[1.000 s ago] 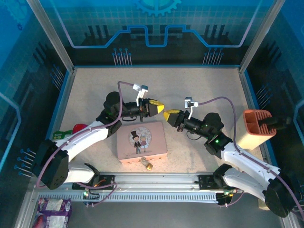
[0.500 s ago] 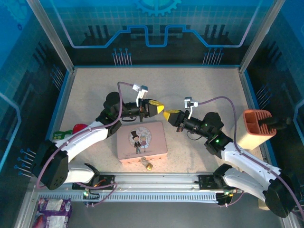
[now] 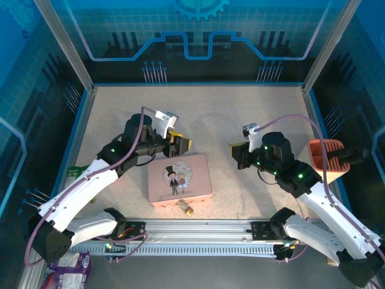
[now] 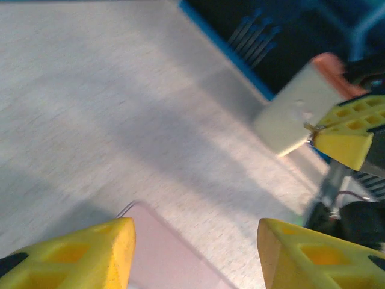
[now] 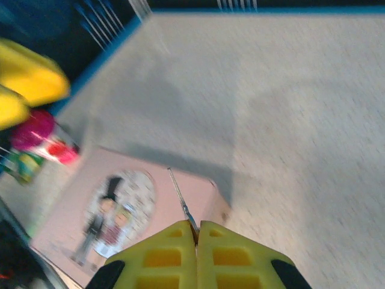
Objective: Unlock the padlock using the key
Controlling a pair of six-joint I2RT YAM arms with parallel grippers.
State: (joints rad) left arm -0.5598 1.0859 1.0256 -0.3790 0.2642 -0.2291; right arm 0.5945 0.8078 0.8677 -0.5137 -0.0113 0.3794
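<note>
The tiny brass padlock [image 3: 187, 209] lies on the table just in front of the pink tin [image 3: 179, 180], near the front rail. My right gripper [image 3: 236, 149] is shut on the key [image 5: 181, 201], whose thin grey blade sticks out from the fingertips over the tin's [image 5: 120, 205] far corner. It hangs to the right of the tin. My left gripper [image 3: 182, 144] is open above the tin's back edge with nothing between its fingers [image 4: 90, 253]. The left wrist view shows the right gripper [image 4: 346, 135] across the gap, with the tin's corner [image 4: 162, 253] below.
An orange-topped beige holder [image 3: 325, 159] stands at the right edge of the table. Red and green items [image 5: 42, 135] lie at the left edge, partly under my left arm. A purple packet [image 3: 63, 265] lies outside the frame at the near left.
The two grippers, nearly tip to tip above the tin before, have drawn apart. The left went back to the left and the right pulled away to the right.
</note>
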